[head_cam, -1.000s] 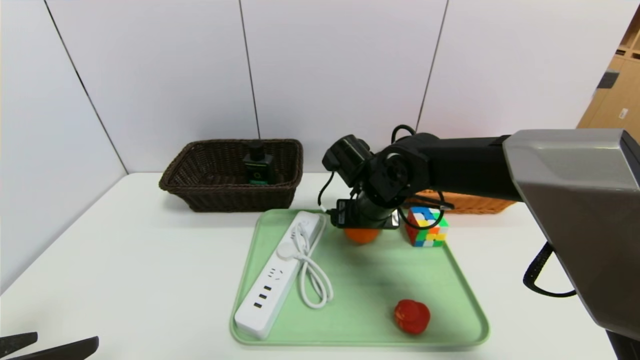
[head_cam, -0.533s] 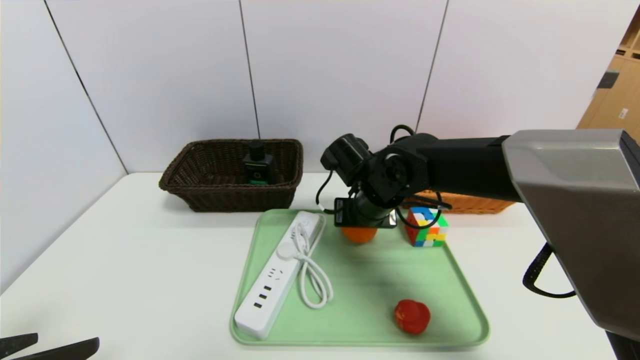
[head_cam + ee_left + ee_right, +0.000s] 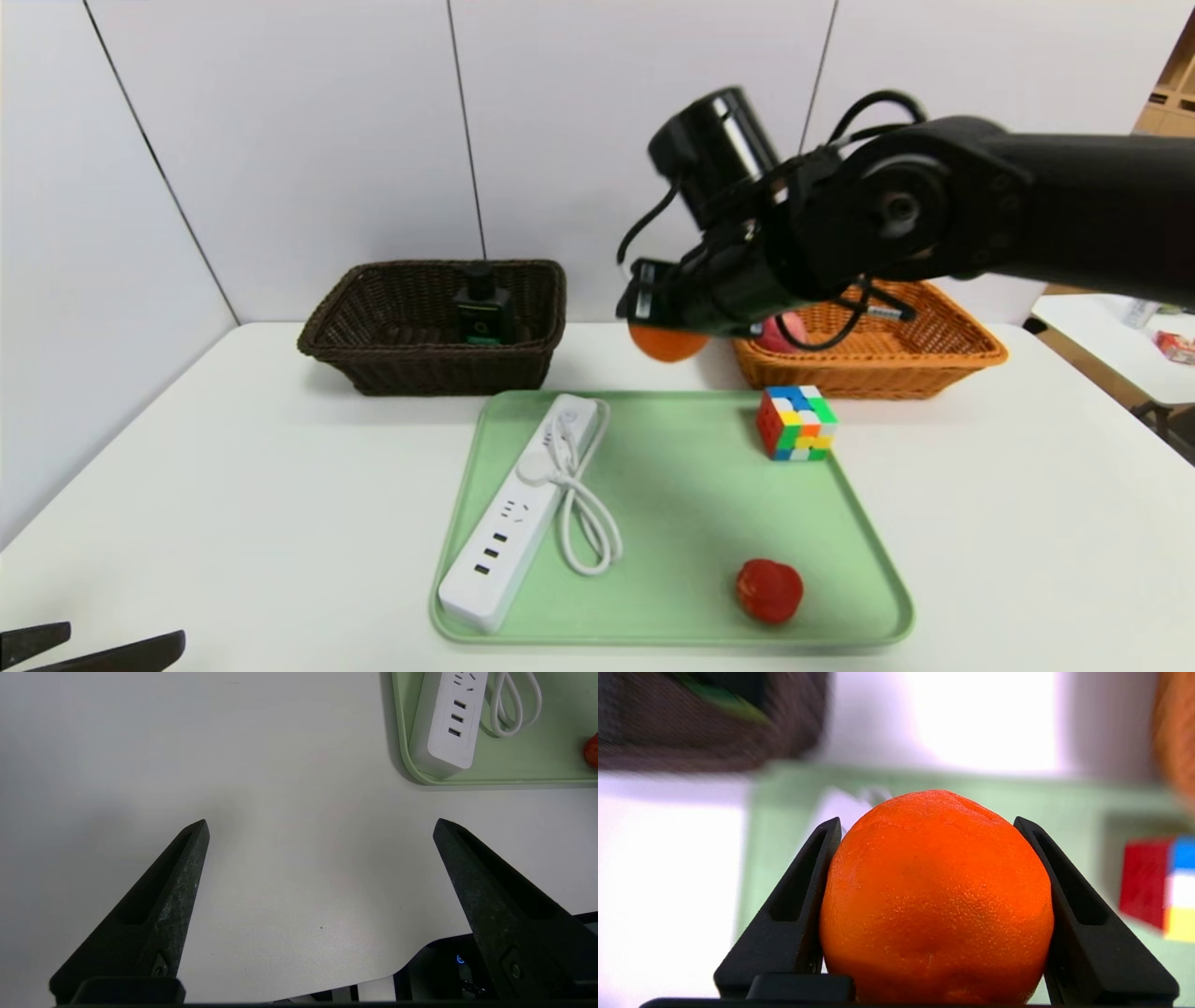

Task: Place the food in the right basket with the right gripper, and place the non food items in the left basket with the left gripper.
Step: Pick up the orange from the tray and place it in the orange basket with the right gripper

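left pincer [image 3: 320,826] agape over white table [image 3: 280,788], beside tray [image 3: 467,780]

This is looking like a lab or office test bay: plain white panel walls [image 3: 635,140] are enclosing a white table [image 3: 233,485], perhaps with cardboard boxes [image 3: 1144,177] standing behind.

Bright even light over my white table [image 3: 233,485], soft shadow on the green tray [image 3: 691,523], my right arm smeared with motion, orange [image 3: 936,900] crisp between my fingers, background behind it blurred, walls bowing at the edges.

Matte black arm [image 3: 1027,215], looped black cables [image 3: 868,107], tapered black end effector [image 3: 927,821] fingers [image 3: 784,914].
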`<action>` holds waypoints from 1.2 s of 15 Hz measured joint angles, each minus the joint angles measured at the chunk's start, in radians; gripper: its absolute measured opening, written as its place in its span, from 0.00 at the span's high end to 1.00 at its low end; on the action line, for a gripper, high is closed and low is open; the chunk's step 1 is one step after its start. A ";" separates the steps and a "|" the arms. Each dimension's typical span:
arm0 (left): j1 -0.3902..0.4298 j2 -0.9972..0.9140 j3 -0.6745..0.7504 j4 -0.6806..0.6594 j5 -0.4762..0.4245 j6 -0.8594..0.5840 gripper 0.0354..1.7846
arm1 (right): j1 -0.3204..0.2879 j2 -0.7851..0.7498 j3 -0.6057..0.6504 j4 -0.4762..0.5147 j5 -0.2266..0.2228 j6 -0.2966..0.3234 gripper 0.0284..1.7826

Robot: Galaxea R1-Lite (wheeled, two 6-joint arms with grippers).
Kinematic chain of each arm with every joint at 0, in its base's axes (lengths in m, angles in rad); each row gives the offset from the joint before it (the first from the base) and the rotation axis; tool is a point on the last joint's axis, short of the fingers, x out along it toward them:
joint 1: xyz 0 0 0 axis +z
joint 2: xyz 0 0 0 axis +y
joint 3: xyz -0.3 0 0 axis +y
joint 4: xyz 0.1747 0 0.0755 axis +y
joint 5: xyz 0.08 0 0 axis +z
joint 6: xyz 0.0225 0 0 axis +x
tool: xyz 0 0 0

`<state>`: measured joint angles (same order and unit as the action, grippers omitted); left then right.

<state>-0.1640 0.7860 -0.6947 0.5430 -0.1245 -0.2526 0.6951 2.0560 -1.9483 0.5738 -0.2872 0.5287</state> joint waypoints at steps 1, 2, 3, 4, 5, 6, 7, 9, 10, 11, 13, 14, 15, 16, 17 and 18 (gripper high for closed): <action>0.000 0.000 0.000 0.000 0.000 0.000 0.06 | -0.037 -0.033 0.000 -0.068 -0.005 -0.042 0.34; 0.000 0.000 0.000 -0.001 0.000 0.000 0.06 | -0.089 -0.063 0.000 -0.138 -0.015 -0.097 0.34; 0.000 0.000 0.000 0.000 0.000 0.000 0.06 | -0.140 -0.087 0.000 -0.190 -0.021 -0.149 0.34; 0.000 0.000 0.000 0.000 -0.001 0.000 0.06 | -0.191 -0.108 0.000 -0.220 -0.025 -0.194 0.34; 0.000 0.000 -0.001 -0.001 -0.001 0.000 0.06 | -0.240 -0.124 0.000 -0.227 -0.025 -0.221 0.34; 0.000 -0.001 -0.002 -0.001 -0.001 0.000 0.06 | -0.294 -0.137 0.003 -0.222 -0.020 -0.231 0.34; 0.000 -0.001 -0.002 -0.001 -0.001 0.000 0.06 | -0.346 -0.146 0.015 -0.212 -0.012 -0.234 0.34; 0.000 -0.005 -0.002 -0.001 -0.001 0.000 0.06 | -0.439 -0.150 0.089 -0.203 0.026 -0.234 0.34; 0.000 -0.006 -0.002 -0.001 -0.001 0.000 0.06 | -0.480 -0.143 0.131 -0.204 0.052 -0.232 0.34; 0.000 -0.007 -0.003 -0.001 0.000 0.000 0.06 | -0.518 -0.128 0.165 -0.205 0.072 -0.227 0.34; 0.000 -0.008 -0.003 -0.001 -0.001 0.000 0.06 | -0.583 -0.080 0.204 -0.207 0.107 -0.203 0.34; 0.000 -0.009 -0.003 -0.001 0.000 0.000 0.06 | -0.607 -0.055 0.210 -0.209 0.124 -0.188 0.34; 0.000 -0.010 -0.003 0.000 -0.001 0.000 0.06 | -0.623 -0.029 0.210 -0.217 0.141 -0.183 0.34; 0.000 -0.011 -0.003 0.000 -0.001 0.000 0.06 | -0.631 -0.004 0.209 -0.232 0.147 -0.182 0.34; 0.000 -0.012 -0.003 0.001 0.000 0.000 0.06 | -0.638 0.022 0.208 -0.254 0.148 -0.181 0.34; 0.000 -0.013 -0.003 0.003 -0.001 0.000 0.06 | -0.641 0.045 0.206 -0.271 0.148 -0.182 0.34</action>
<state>-0.1640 0.7730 -0.6974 0.5455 -0.1251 -0.2523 0.0538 2.1009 -1.7423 0.3030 -0.1389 0.3468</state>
